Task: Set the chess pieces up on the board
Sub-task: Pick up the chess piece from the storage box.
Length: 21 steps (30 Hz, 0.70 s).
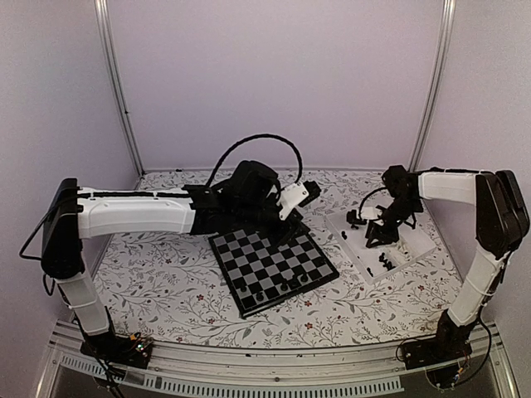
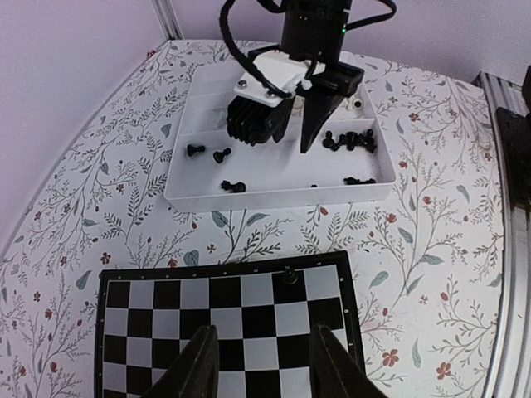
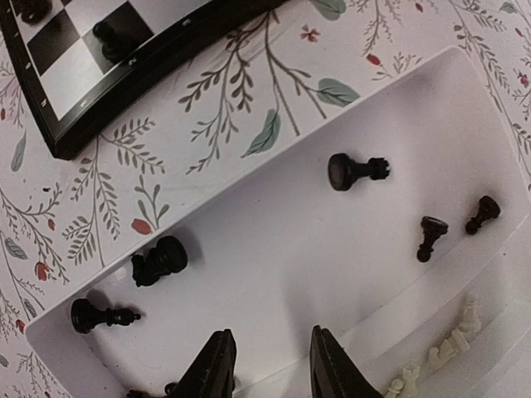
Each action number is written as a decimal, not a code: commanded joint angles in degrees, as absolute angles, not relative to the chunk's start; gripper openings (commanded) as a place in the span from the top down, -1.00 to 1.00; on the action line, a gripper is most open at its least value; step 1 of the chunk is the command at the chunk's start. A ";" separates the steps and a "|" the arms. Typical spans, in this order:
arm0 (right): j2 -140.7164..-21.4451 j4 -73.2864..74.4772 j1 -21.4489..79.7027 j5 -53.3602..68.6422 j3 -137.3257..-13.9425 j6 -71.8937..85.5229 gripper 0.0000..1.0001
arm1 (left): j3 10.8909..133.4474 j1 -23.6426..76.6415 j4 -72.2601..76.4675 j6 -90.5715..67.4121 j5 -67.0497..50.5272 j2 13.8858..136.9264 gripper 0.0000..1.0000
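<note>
The board lies at the table's middle, with a few black chess pieces on its near rows. My left gripper hovers over the board's far edge, open and empty. In the left wrist view one black piece stands on the board's edge row, ahead of the fingers. My right gripper is open and empty, low over the white tray. In the right wrist view black pieces lie on the tray floor, and cream-white pieces lie beyond a divider.
The tray sits right of the board on a floral tablecloth. The right gripper's fingers point down into it in the left wrist view. A board corner carrying a black piece lies close to the tray rim. Walls enclose the table.
</note>
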<state>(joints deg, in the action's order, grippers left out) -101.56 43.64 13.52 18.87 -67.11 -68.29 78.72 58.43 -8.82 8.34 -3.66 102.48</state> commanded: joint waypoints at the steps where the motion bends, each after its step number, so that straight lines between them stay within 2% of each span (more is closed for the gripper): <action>1: -104.21 49.62 13.72 18.22 -74.00 -66.63 0.30 | 82.82 58.11 -11.22 7.97 -4.65 104.86 0.22; 8: -99.20 53.45 15.03 8.04 -70.33 -72.19 0.28 | 81.90 58.00 -10.55 8.03 -5.02 104.68 0.22; 21: -99.00 49.67 19.15 0.37 -65.07 -72.42 0.33 | 79.81 57.93 -9.84 7.98 -5.17 103.45 0.22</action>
<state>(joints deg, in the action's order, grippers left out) -98.94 51.22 19.00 4.14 -66.22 -71.81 80.68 58.24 -10.17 8.32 -4.78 104.29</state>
